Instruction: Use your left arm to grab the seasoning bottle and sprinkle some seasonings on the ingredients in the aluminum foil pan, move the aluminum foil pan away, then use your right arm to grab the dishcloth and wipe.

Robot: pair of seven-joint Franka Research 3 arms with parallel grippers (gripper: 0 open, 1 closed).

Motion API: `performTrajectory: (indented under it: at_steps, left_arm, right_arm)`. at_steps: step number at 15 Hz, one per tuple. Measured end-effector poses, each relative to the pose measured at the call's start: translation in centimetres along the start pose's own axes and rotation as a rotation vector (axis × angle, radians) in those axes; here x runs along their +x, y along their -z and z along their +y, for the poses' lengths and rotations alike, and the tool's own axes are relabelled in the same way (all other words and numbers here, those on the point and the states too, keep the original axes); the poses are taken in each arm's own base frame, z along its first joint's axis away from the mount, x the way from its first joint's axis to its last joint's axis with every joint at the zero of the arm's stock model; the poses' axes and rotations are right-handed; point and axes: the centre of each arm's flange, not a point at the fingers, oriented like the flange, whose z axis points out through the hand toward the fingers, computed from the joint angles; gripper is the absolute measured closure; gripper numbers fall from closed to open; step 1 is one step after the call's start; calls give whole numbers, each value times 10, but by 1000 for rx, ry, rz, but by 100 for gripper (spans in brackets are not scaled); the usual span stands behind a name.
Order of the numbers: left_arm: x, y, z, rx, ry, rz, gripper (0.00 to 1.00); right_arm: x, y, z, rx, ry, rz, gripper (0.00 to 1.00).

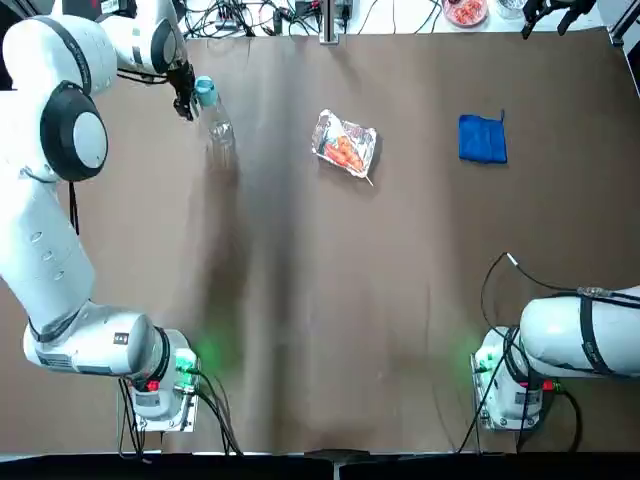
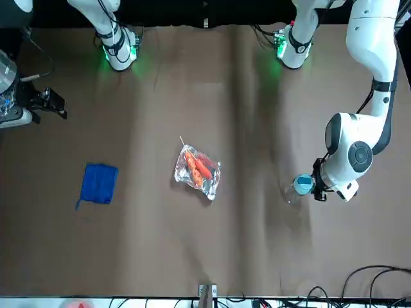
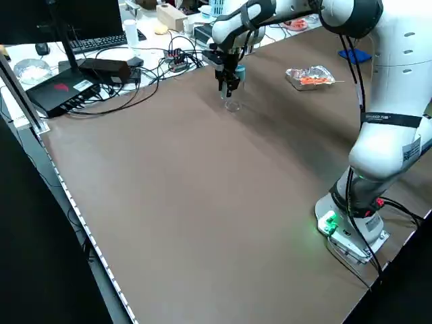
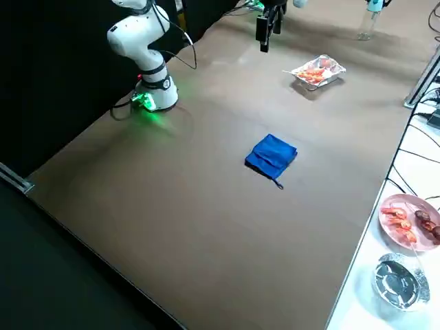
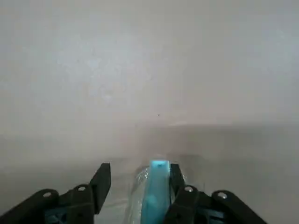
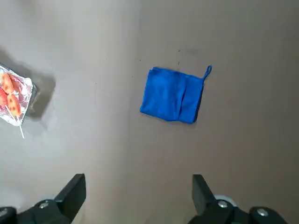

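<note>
— Left gripper [image 1: 186, 96]?
— Out at the far left part of the table [image 1: 300, 300], right beside the seasoning bottle [image 1: 213, 115]; fingers [image 5: 102, 179] spread apart in the wrist view, with the blue cap [image 5: 156, 186] between them, close against one finger, a gap to the other; not clamped yet.
— Bottle upright?
— Standing on the table, cap up; clear body, light blue top; gripper level with the cap in the left side view.
— Foil pan [image 1: 345, 143]?
— Near the middle of the far half, well apart from the bottle; crinkled, silver, sitting a little askew; orange-red food pieces [image 1: 344, 152] inside, a thin pale stick [image 1: 367, 179] poking out over one edge.
— Cloth [image 1: 482, 138]?
— Bright blue, folded, lying flat on the robot's right side of the pan, well apart from it; a small loop at one corner; untouched.
— Right gripper [image 6: 138, 196]?
— Raised above the table on the right side, looking down on the cloth; fingers [image 6: 74, 191] wide apart, holding nothing; pan visible at the edge of the wrist view.
— Anything off the table?
— Cables along the far edge; a pink plate [image 4: 410, 221] with red food and a small metal dish [image 4: 397, 280] on the white surface next to the table in the right side view; a keyboard and black boxes in the left side view.
</note>
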Motion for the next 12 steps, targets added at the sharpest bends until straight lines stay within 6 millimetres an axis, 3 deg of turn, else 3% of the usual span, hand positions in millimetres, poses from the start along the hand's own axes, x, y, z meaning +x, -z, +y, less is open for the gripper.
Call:
performTrajectory:
  at_steps: [2,11,12]
  left_arm:
    - [0,0,0,1,-3,4,48]
    - [-2,0,0,4,-6,4,60]
    - [-2,1,0,3,-6,4,70]
  right_arm:
    - [0,0,0,0,0,0,0]
    - [0,0,0,0,-1,-1,0]
    - [0,-1,0,0,-2,-1,0]
